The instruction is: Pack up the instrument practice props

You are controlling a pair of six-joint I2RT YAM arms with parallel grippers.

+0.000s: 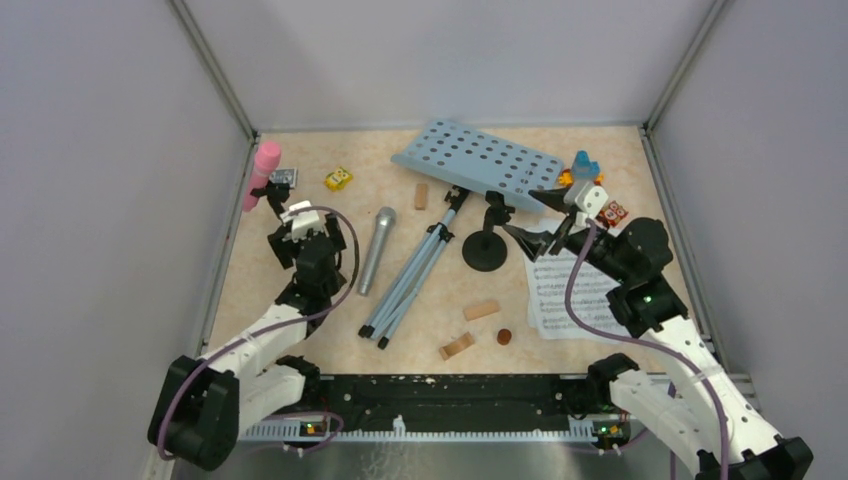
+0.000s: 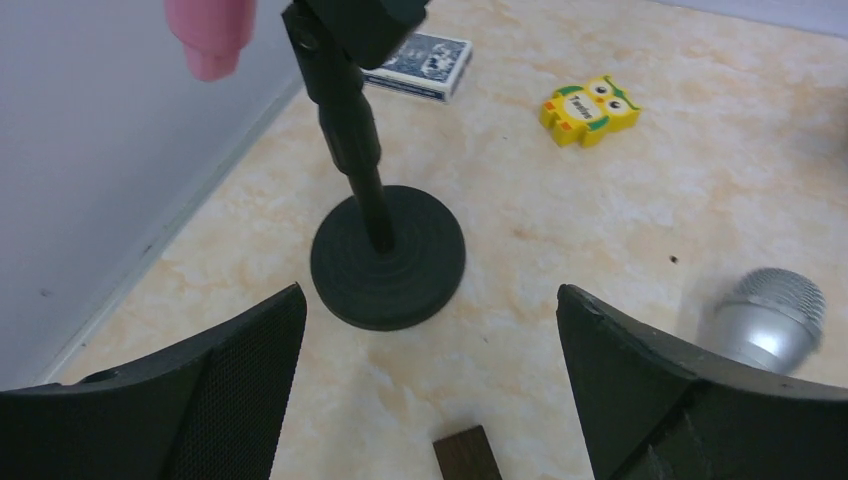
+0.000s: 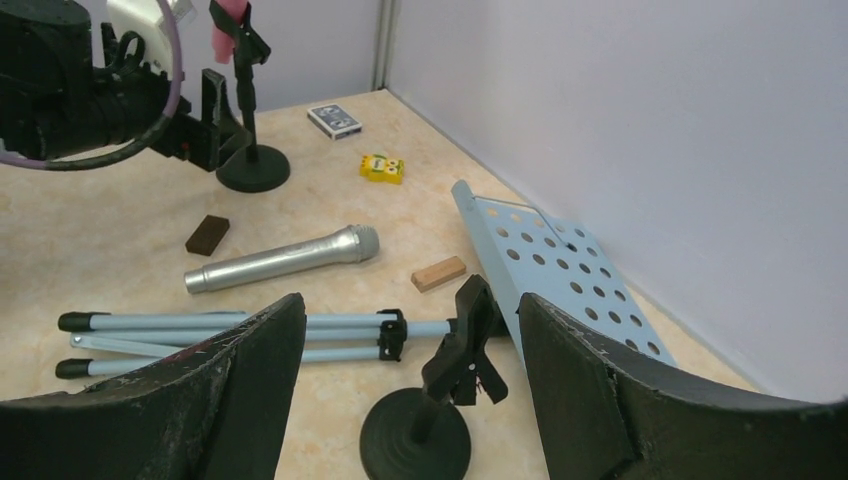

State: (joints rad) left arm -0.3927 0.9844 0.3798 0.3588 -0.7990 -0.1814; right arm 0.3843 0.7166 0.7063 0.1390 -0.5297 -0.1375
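The pale blue perforated music rack [image 1: 480,160] lies tipped over at the back, its grey-blue tripod legs [image 1: 415,275] folded towards me. A silver microphone [image 1: 376,250] lies left of the legs. A pink microphone [image 1: 265,170] stands in a black round-based holder [image 2: 388,257] at the far left. My left gripper [image 2: 430,300] is open and empty just short of that base. A second black holder [image 3: 420,425] stands empty at centre, and my right gripper [image 3: 412,310] is open just above and before it. White sheet-music pages [image 1: 570,290] lie under the right arm.
A yellow owl toy [image 1: 338,179] and a blue card box [image 2: 420,65] lie at the back left. Colourful toys [image 1: 585,170] sit at the back right. Wooden blocks [image 1: 481,310] lie near the front centre, and a dark block [image 2: 470,455] lies under the left gripper. Walls close three sides.
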